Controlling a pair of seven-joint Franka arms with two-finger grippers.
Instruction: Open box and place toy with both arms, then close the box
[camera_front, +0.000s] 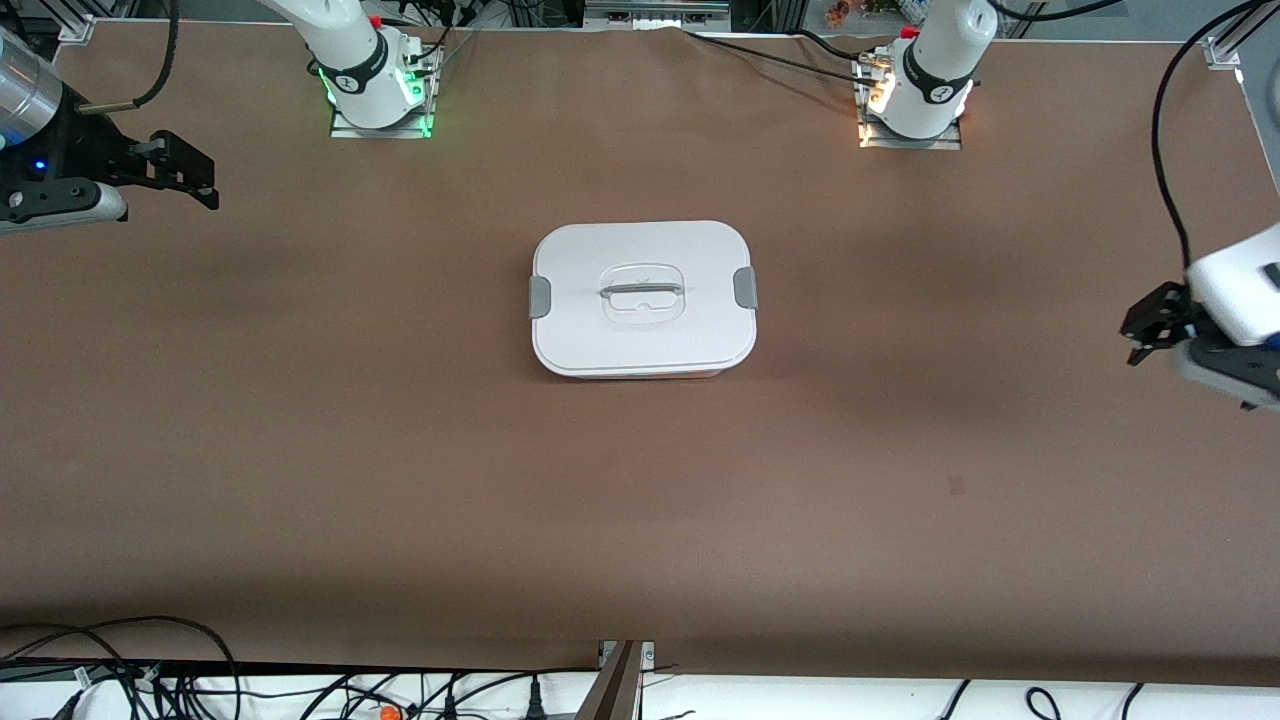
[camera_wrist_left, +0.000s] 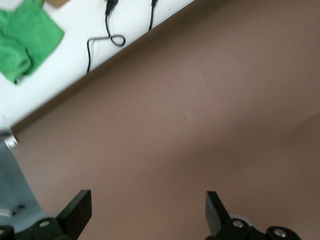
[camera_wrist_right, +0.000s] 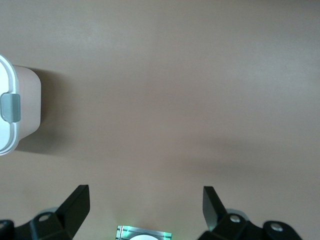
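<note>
Cables (camera_front: 120, 670) lay along the white ledge below the near edge of the table (camera_front: 300, 480), off the brown surface. The box (camera_front: 643, 298) sat at about the middle of the table, somewhat closer to the edge where the arm bases stood than to the near edge, and well apart from every edge. Its white lid (camera_front: 640, 255) was on, with a grey clip (camera_front: 540, 296) at the end toward the right arm and another grey clip (camera_front: 745, 288) at the end toward the left arm, and the grey recessed handle (camera_front: 642, 292) in the middle of the lid. What the box held could not be seen through the lid. The toy showed in no view.

The left gripper (camera_front: 1150, 330) hung over the table's edge at the left arm's end, fingers spread apart and holding nothing. The right gripper (camera_front: 195, 180) hung high over the table top at the right arm's end, fingers likewise wide and empty. A green cloth (camera_wrist_left: 25, 45) lay off the table near the left arm's end.
</note>
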